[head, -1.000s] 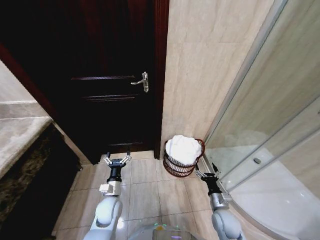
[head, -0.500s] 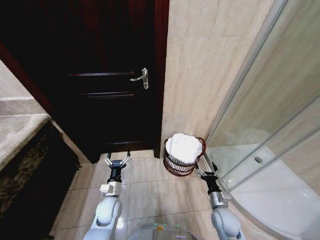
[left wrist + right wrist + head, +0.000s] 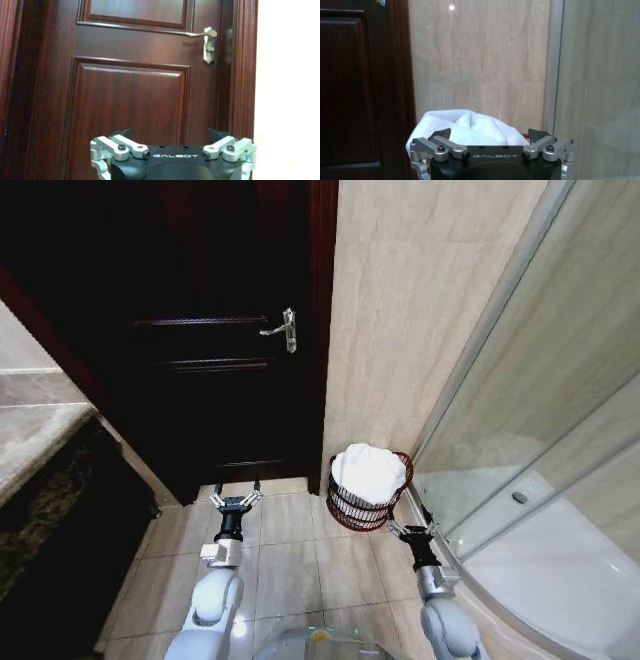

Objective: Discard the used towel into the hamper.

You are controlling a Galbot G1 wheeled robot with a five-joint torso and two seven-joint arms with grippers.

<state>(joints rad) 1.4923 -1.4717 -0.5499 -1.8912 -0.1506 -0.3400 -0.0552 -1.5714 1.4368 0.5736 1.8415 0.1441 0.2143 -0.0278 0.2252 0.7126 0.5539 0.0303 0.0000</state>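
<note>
One hamper [image 3: 367, 502] is seen on the tiled floor [image 3: 290, 555], set in the corner between the dark door [image 3: 200, 330] and the beige wall [image 3: 420, 300], just beside the glass shower screen [image 3: 540, 410]. One white towel [image 3: 368, 470] is heaped inside it and rises above the rim. Two grippers are held low over the floor. The left gripper [image 3: 235, 498] is placed before the door, well apart from the hamper, with its fingers spread and nothing between them. The right gripper [image 3: 412, 527] is placed just beside the hamper, on the shower side, with its fingers likewise spread and empty.

In the left wrist view, the left gripper [image 3: 171, 139] is faced toward the door panels, and one metal lever handle [image 3: 206, 37] is seen near the door's edge. In the right wrist view, the right gripper [image 3: 490, 139] is pointed at the towel [image 3: 465, 129], which is framed between its parted fingertips without contact.

One word is legible, printed in pale letters on each gripper body: "GALBOT".
</note>
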